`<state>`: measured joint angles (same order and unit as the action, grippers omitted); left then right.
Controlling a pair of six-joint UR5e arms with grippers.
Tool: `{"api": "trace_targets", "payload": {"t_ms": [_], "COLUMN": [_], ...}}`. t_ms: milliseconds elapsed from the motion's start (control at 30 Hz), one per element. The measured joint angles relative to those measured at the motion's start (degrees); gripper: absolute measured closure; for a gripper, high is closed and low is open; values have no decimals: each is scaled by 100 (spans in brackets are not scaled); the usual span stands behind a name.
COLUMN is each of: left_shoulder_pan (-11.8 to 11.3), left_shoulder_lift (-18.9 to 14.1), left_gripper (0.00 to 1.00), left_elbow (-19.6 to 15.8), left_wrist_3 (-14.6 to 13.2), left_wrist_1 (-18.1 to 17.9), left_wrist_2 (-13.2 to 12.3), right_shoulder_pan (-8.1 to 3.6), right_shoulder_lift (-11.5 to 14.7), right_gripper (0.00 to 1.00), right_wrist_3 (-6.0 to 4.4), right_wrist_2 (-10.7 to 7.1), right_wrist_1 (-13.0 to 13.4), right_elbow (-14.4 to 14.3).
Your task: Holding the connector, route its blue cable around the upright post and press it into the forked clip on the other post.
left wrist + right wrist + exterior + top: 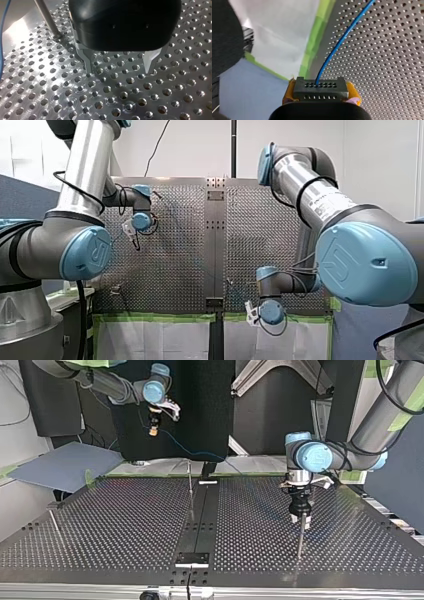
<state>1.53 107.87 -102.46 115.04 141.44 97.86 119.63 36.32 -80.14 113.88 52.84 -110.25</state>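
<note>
Currently the routing looks barely begun. At the top view's left, my right end effector (pixel 152 429) hangs high beyond the counter's (pixel 125 530) far edge, its yellow pads pinching the connector (pixel 320 89). The connector's long axis runs across the grip, from pad to pad. Its holed face points sideways, toward the wrist camera. The blue cable (pixel 337 47) leaves that face and, in the top view, slopes down toward the view's right, reaching the far edge near the thin middle post (pixel 190 487). It wraps around nothing yet. Further right, my left end effector (pixel 120 71) hovers low over the counter with its fingers spread and empty, just beside another post (pixel 300 542). Which post carries the forked clip is too small to tell. To do this step well, I judge the pinch must be firm. The connector should travel low enough that the cable meets the post's shaft rather than slipping over its top. Light tension, no twist at the connector, and a path clear of my left arm would help.
</note>
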Motion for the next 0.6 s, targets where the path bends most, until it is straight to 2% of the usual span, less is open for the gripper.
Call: {"api": "trace_targets", "payload": {"t_ms": [300, 600], "left_shoulder_pan": [5, 0], "left_shoulder_lift": [1, 0], "left_gripper": [0, 0], "left_elbow": [0, 0], "left_wrist_3": [-6, -7], "left_wrist_1": [-1, -1], "left_wrist_2": [0, 24], "right_shoulder_pan": [-210, -235], "right_shoulder_lift": [13, 36], "right_gripper": [56, 56], "right_wrist_3": [37, 149], "right_wrist_2": [-465, -889], "right_wrist_1": [465, 571], "right_elbow": [124, 150]}}
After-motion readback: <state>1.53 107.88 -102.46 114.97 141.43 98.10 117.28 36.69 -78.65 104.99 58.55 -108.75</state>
